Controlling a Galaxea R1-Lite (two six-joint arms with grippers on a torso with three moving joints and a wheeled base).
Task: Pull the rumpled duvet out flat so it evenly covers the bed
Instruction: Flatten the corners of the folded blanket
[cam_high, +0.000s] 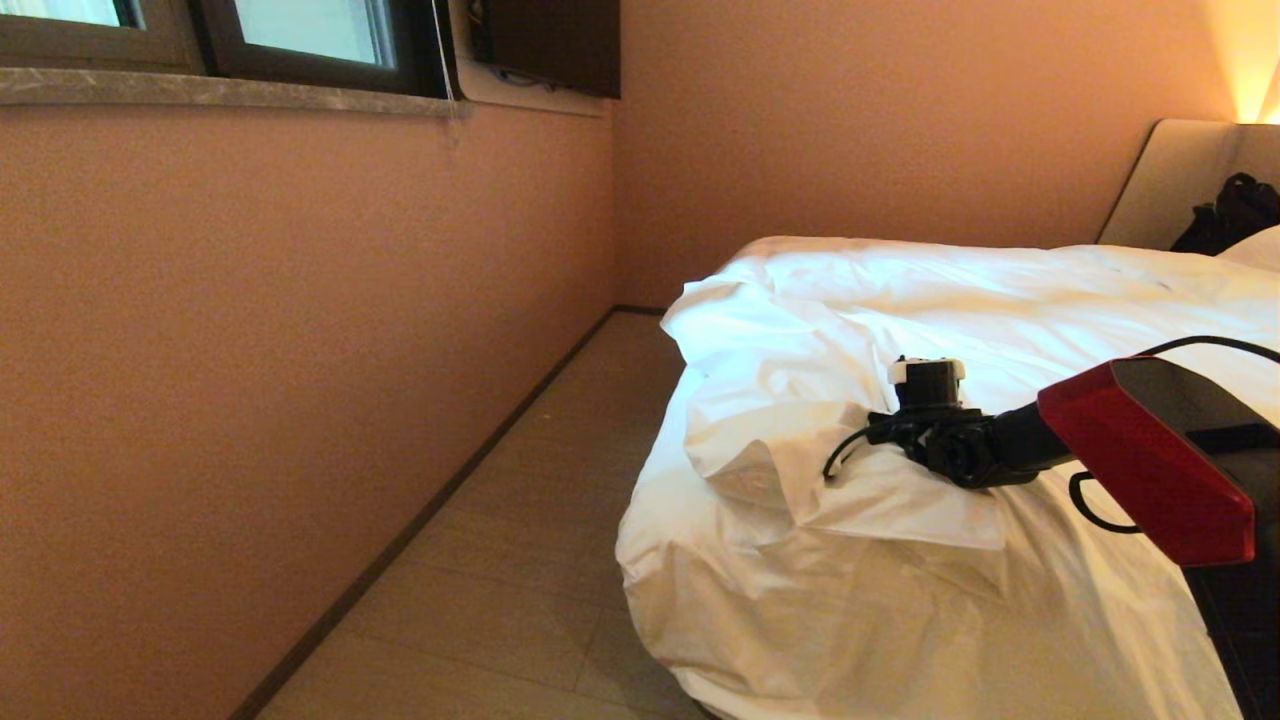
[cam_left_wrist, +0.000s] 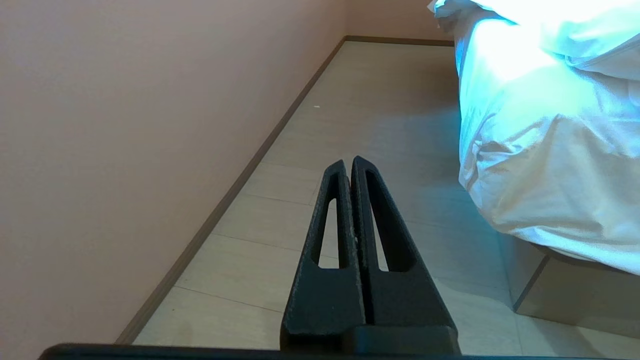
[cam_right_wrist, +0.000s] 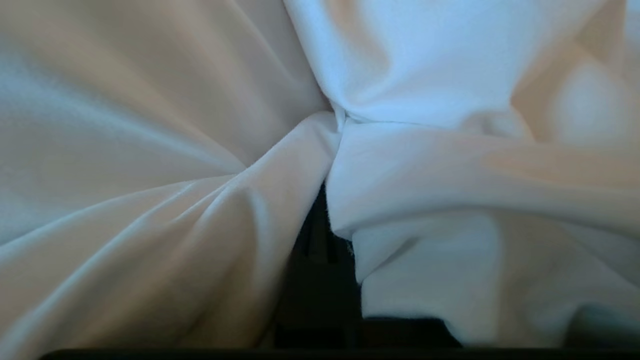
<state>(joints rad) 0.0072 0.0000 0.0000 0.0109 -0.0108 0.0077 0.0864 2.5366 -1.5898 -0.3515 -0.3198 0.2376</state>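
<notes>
Nearest, parked low over the floor (cam_left_wrist: 380, 115) beside the bed (cam_left_wrist: 545, 290): left gripper (cam_left_wrist: 348, 165), jaws pressed together on nothing, pointing along the gap between bed and wall (cam_left_wrist: 125, 150). Further in, stretched across the near corner of the mattress from the right: right gripper (cam_right_wrist: 330, 200), jaws shut and buried in cloth, with folds of the duvet (cam_high: 900, 300) gathering to a pinch right at the tips. Evidently a grip on the duvet near its bunched corner, on the side toward the wall. Beyond the jaws, the corner flap lying doubled back on itself, and the rest of the quilt running away toward the headboard (cam_high: 1180, 180), long axis along the bed. Judging from that lie: slack to be drawn outward toward the corner and bed edge, away from the headboard, with the right arm far nearer for the job. A dark bag (cam_high: 1235, 210) resting far off by the headboard.
</notes>
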